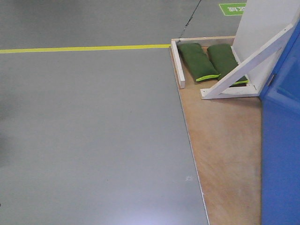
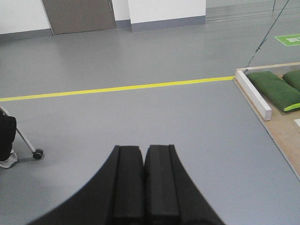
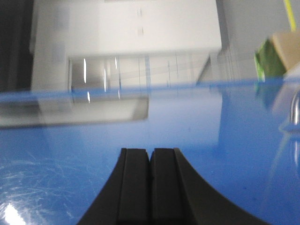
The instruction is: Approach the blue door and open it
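The blue door (image 1: 281,136) is a glossy bright-blue panel along the right edge of the front view, standing on a plywood base. In the right wrist view the door's face (image 3: 197,122) fills the lower part, with room reflections on it and a bit of steel handle (image 3: 295,110) at the right edge. My right gripper (image 3: 150,152) is shut and empty, close in front of the door's face. My left gripper (image 2: 143,150) is shut and empty, over the grey floor. Neither gripper shows in the front view.
A white wall panel (image 1: 262,28) with a white diagonal brace (image 1: 243,70) stands behind the door on the plywood base (image 1: 225,140). Two green sandbags (image 1: 197,61) lie on the base. A yellow floor line (image 1: 84,48) crosses the grey floor. A wheeled chair leg (image 2: 28,143) shows at left.
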`<state>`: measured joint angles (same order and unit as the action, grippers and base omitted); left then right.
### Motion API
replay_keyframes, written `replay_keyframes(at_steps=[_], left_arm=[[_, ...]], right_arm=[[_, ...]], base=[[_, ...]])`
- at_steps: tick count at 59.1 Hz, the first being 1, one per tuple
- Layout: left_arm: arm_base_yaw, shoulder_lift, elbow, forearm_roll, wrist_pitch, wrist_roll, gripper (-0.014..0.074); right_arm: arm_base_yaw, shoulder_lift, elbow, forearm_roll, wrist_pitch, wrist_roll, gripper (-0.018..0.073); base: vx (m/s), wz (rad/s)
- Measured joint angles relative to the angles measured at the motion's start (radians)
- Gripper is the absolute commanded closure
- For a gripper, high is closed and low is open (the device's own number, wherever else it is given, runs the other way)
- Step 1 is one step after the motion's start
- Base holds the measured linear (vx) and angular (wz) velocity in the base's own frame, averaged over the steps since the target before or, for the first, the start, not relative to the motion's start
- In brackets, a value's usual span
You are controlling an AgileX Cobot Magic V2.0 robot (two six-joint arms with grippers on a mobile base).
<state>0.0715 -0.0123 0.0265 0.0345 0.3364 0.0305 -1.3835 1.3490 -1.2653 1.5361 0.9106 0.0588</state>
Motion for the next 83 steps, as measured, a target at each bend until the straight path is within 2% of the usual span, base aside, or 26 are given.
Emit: replay_keyframes(at_steps=[8,14,29,42,53,62,75,83], left_arm=[[0.000,0.000,0.000,0.000,0.000,0.000,0.0526],[0.000,0.000,0.000,0.000,0.000,0.000,0.0526],[0.000,0.000,0.000,0.000,0.000,0.000,0.0526],[0.000,0.000,0.000,0.000,0.000,0.000,0.0526],[0.000,0.000,0.000,0.000,0.000,0.000,0.0526],[0.000,0.000,0.000,0.000,0.000,0.000,0.0526],[0.000,0.000,0.000,0.000,0.000,0.000,0.0526],[0.000,0.000,0.000,0.000,0.000,0.000,0.0526]], right_arm=[[0.043,-0.003,0.000,0.021,0.108,0.000,0.0557],[0.108,-0.018,0.001,0.023,0.156,0.000,0.0557],[0.353,-0.041,0.001,0.033,0.131,0.002,0.0557],[0.609,-0.047,0.001,0.012,0.081,0.005,0.0557],[0.767,-0.062,0.001,-0.012,0.072,0.010,0.0557],[0.837,-0.067,-0.007,-0.077,-0.066,0.012,0.0557],[0.927,-0.067,-0.063,-0.276,-0.326,0.012,0.0557],[1.026,-0.041,-0.107,-0.396,-0.530,0.012,0.0557]], base=[[0.00,0.00],[0.00,0.00],[0.00,0.00],[0.00,0.00],[0.00,0.00],[0.00,0.00],[0.00,0.00],[0.00,0.00]])
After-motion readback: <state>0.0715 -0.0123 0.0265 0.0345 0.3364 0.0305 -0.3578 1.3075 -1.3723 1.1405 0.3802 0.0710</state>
